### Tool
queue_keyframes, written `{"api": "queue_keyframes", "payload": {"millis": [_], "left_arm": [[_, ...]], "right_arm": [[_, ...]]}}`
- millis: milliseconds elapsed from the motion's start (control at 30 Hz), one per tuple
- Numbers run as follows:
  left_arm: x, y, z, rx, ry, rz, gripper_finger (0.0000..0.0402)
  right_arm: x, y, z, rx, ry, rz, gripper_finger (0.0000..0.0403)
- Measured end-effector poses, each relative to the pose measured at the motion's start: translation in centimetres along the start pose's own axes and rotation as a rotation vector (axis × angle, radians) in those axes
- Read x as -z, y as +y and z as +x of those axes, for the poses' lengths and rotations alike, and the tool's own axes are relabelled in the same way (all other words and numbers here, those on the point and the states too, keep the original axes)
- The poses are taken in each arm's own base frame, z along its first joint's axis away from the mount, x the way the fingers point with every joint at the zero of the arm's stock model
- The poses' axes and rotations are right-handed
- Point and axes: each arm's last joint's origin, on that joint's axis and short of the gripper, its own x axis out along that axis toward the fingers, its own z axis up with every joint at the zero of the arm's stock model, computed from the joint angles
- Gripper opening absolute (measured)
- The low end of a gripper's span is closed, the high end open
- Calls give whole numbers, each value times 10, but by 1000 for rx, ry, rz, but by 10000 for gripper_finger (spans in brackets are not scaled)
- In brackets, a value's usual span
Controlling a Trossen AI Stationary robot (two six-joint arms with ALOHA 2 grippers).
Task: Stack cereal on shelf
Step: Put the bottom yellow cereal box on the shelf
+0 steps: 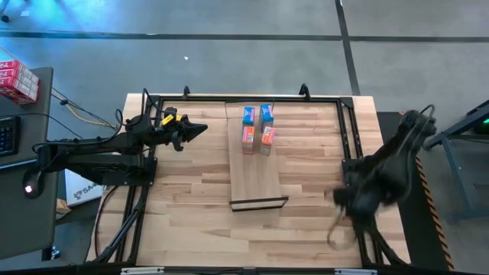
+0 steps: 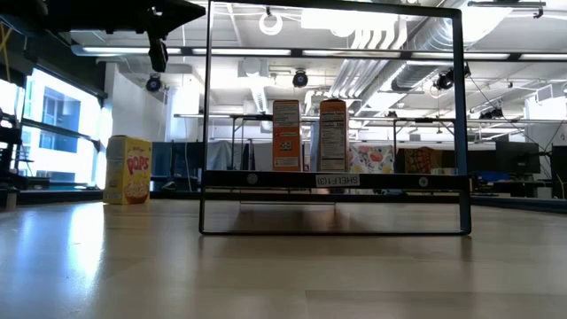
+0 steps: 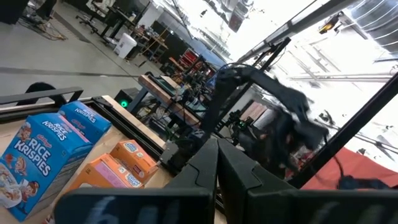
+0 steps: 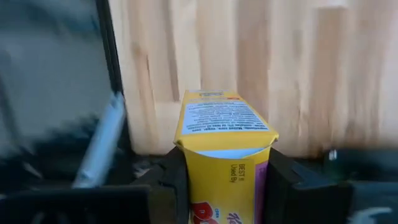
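Observation:
The shelf [image 1: 256, 164] is a pale board with black end frames, lying mid-table. On its far end stand two blue cereal boxes [image 1: 257, 114] and two orange ones [image 1: 257, 139]; the left wrist view shows the blue [image 3: 43, 155] and orange [image 3: 118, 165] boxes too. My left gripper [image 1: 200, 128] hovers shut, left of the shelf, holding nothing. My right gripper [image 4: 225, 186], blurred at the table's right edge [image 1: 344, 197], is shut on a yellow cereal box [image 4: 224, 143]. In the low view another yellow box [image 2: 128, 168] stands upright on the table at the left. My right gripper pinches the yellow box between its two fingers [image 4: 174, 180], one on each of two opposite sides [image 4: 189, 168]. The fingers point steeply down. The box sticks out past the fingertips, its free end [image 4: 224, 115] toward the wooden table top below.
A black tube frame [image 1: 244, 98] runs along the table's far edge and down both sides. In the low view the shelf's near end frame [image 2: 335, 182] stands upright across the middle. Red boxes [image 1: 17, 80] lie on a side stand off the table's left.

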Motion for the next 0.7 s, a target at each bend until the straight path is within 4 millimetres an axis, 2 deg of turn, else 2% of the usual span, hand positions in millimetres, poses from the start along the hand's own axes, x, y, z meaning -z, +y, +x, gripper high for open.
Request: {"api": "queue_keyframes", "payload": {"millis": [133,267,500,700], "left_arm": [[0,0,0,0,0,7,0],[0,0,0,4,3,26,0],[-2,-2,0,39,-8,-8,0],[-12,-14,1,165,-10,-40,0]], "right_arm": [[-2,-39,-33,-90,-147,309,108],[-14,-66,-47,-104,-302,505,108],[-75,-89,-41,-84,-492,656,108],[-111,-118,-27,-61,-502,962,108]]}}
